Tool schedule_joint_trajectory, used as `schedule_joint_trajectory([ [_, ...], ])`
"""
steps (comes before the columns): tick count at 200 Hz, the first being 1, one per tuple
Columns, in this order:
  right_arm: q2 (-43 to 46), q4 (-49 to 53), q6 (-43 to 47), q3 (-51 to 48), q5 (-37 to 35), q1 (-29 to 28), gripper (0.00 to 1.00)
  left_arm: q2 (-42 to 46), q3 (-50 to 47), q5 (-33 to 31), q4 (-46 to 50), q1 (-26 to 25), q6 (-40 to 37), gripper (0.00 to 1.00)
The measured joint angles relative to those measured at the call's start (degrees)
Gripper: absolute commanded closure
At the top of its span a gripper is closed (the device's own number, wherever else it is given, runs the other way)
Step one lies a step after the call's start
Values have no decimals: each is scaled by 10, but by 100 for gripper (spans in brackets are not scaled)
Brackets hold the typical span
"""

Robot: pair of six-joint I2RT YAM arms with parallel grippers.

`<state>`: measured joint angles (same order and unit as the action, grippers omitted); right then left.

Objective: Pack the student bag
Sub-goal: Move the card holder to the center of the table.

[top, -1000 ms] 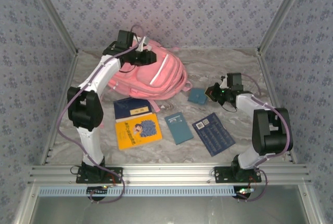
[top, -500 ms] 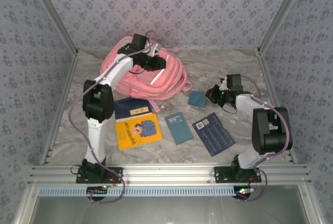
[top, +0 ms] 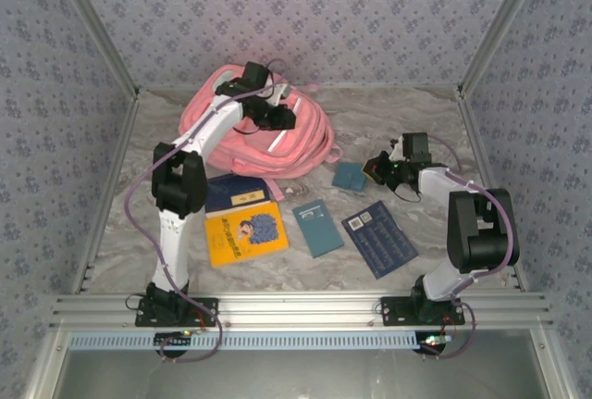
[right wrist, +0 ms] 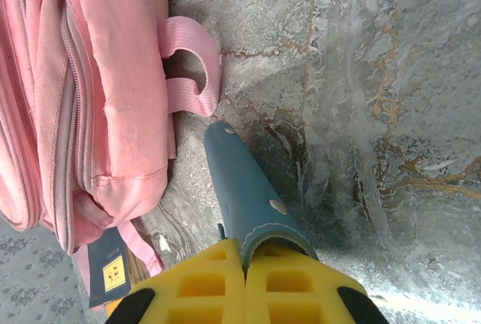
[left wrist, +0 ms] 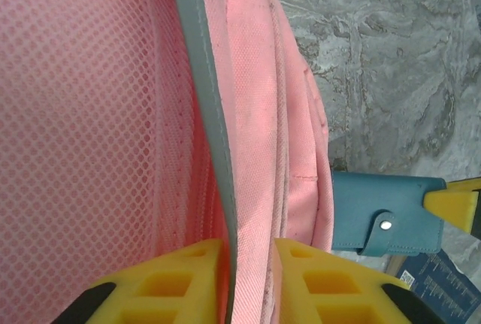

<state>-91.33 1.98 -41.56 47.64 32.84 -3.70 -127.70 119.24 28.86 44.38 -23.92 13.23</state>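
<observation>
Left gripper (left wrist: 248, 267): closed down on the student bag (left wrist: 105, 113), a grey-trimmed edge fold pinched between the yellow fingers (left wrist: 188, 271). Pink mesh is seen left of the claw, woven outer panels right of it.

Right gripper (right wrist: 244, 264): clamped on the near end of a teal snap pouch (right wrist: 240, 181), which is pointed straight ahead of the claw. The pouch's far end is near the bag's strap loop (right wrist: 192, 68); the bag body lies ahead and to the left. Marbled table (right wrist: 391, 113) is seen ahead and to the right.

Bag is judged soft, floppy and light while unfilled. No stiffness can be counted on, and sag and bunching are to be expected under any pull. Hold is best taken at the trimmed zip edge or a strap; flat panels should be avoided. Slip out of a thin-fabric pinch is the likely risk.
</observation>
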Motion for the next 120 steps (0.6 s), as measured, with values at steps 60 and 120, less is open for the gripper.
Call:
schedule_joint_trajectory([
  [60, 21, 14, -4, -2, -21, 0, 100, -10, 41, -7, 38, -2, -8, 100],
  [120, 153, 94, 1, 19, -88, -2, 100, 4, 155, -14, 100, 29, -13, 100],
])
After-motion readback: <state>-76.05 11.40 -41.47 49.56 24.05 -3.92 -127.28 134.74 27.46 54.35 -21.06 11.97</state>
